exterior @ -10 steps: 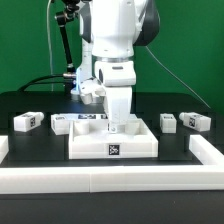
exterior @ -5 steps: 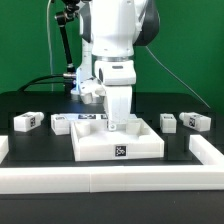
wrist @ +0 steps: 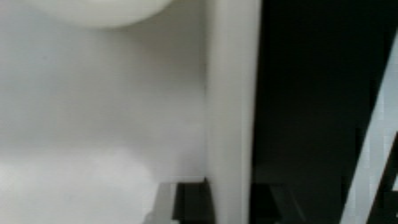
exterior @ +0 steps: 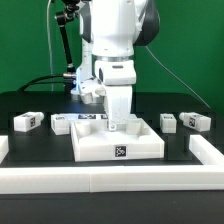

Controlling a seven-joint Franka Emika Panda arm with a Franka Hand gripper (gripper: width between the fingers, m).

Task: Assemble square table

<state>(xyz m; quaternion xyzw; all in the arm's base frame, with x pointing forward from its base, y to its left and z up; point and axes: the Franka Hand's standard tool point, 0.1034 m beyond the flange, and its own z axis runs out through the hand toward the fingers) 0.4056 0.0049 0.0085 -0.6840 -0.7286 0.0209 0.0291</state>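
The square tabletop (exterior: 95, 146) is a white tray with a raised rim and a tag on its front wall, and it lies in the middle of the black table. My gripper (exterior: 113, 126) reaches straight down into it at the far side and is shut on the rim. In the wrist view the white rim (wrist: 231, 100) runs between my gripper's (wrist: 231, 205) dark fingers, with the tray's floor (wrist: 98, 110) beside it. White tagged leg blocks lie loose: two (exterior: 27, 121) at the exterior view's left, two (exterior: 168, 121) (exterior: 193, 121) at its right.
Long white border rails fence the table along the front (exterior: 110, 182), the exterior view's left (exterior: 3, 148) and right (exterior: 208, 150). The marker board (exterior: 82, 119) lies flat behind the tabletop. Cables and a black stand (exterior: 66, 50) rise behind the arm.
The jaws have closed on the tabletop's rim. The tabletop has shifted slightly toward the exterior view's right since a second ago, then stayed still.
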